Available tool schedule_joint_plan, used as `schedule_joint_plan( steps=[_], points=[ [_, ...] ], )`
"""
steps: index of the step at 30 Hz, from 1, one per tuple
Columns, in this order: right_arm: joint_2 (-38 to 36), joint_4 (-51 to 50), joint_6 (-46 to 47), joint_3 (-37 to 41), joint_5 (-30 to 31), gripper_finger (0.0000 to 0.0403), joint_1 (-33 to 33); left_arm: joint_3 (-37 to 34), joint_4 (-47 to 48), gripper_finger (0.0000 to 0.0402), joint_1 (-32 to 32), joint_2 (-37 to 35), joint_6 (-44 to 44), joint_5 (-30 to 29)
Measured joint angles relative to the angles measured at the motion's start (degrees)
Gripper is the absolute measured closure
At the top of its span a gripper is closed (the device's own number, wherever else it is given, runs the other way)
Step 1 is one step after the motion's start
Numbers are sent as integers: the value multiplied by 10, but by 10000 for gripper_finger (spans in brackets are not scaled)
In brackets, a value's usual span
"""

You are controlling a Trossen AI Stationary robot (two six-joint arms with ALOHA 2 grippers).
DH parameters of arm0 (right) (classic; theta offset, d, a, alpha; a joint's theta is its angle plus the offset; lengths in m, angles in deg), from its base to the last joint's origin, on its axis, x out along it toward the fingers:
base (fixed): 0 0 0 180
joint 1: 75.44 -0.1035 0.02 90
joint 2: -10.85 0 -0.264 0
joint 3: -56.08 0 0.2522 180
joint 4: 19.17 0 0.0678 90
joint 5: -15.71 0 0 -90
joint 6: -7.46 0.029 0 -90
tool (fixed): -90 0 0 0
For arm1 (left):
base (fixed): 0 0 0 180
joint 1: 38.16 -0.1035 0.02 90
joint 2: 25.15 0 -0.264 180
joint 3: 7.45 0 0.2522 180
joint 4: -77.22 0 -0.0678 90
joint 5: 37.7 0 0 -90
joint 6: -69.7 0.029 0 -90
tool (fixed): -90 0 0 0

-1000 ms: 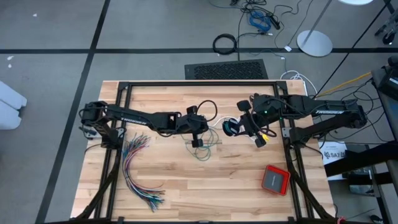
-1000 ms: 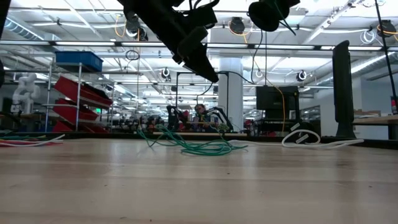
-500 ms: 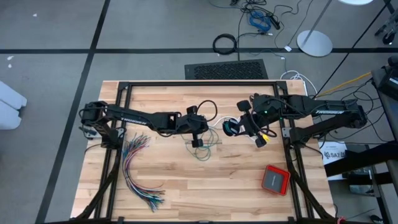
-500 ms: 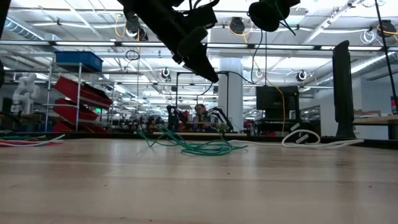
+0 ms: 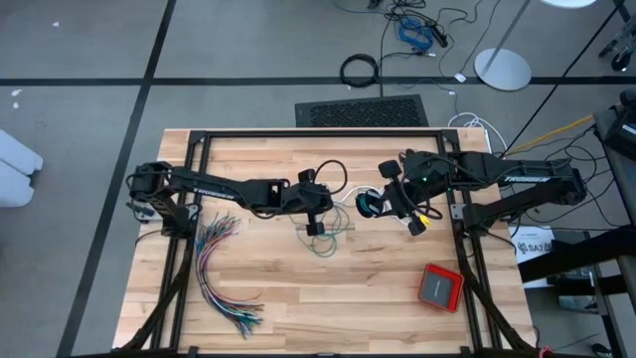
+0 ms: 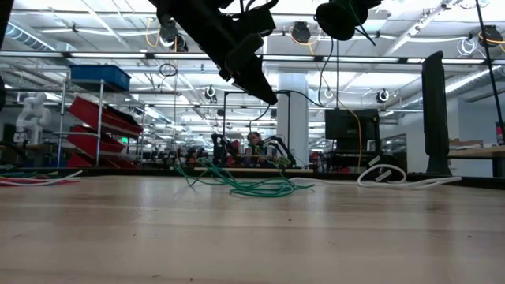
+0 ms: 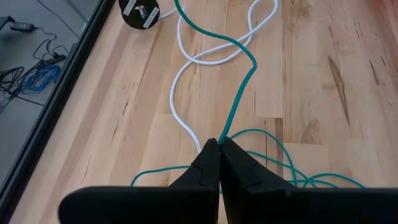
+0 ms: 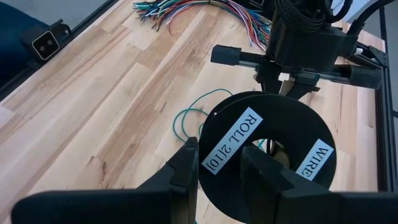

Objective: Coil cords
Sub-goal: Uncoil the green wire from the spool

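Note:
A teal cord [image 7: 240,93] runs from my left gripper [image 7: 219,144] toward a black spool [image 8: 273,149] labelled WIRE ROLL. The rest of it lies in loose loops [image 5: 323,242] on the wooden table under that gripper. A white cord [image 7: 186,93] snakes over the boards beside it. My left gripper [image 5: 317,227] hangs over the table's middle, shut on the teal cord. My right gripper [image 8: 221,152] stands just right of it, raised, and holds the spool [image 5: 370,204], which has teal cord wound on it. My left gripper pinches the teal cord [image 7: 225,133] between its two fingertips, slanting down from the table's left. The cord leaves the tips and curves away toward the spool, not drawn straight. Its other part hangs down to the loops on the table. My right gripper holds the spool by its near flange [image 8: 231,146], whose labelled face is turned to the wrist. One finger [image 8: 186,163] stands at the flange's rim and the other [image 8: 258,163] lies across its face near the centre hole. The spool is lifted clear of the table.
A fanned bundle of many-coloured wires [image 5: 219,268] lies at the table's near left. An orange-red box [image 5: 439,286] sits near the right front. Black frame rails [image 5: 318,132] run along the table's edges. Bare boards lie along the near side.

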Motion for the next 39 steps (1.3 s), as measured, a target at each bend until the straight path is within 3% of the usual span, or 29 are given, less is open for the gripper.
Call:
schedule_joint_plan(
  steps=[20,30,34,39],
  points=[
    [0,-5,17,0,0,325,0,0,-51,400,0,-1,24,-1],
    [0,-6,15,0,0,325,0,0,-77,400,-1,-1,30,-42],
    [0,-6,15,0,0,325,0,0,-78,399,-1,-1,30,-23],
    [0,-7,20,0,0,325,0,0,-62,352,5,-1,25,-17]
  ],
)
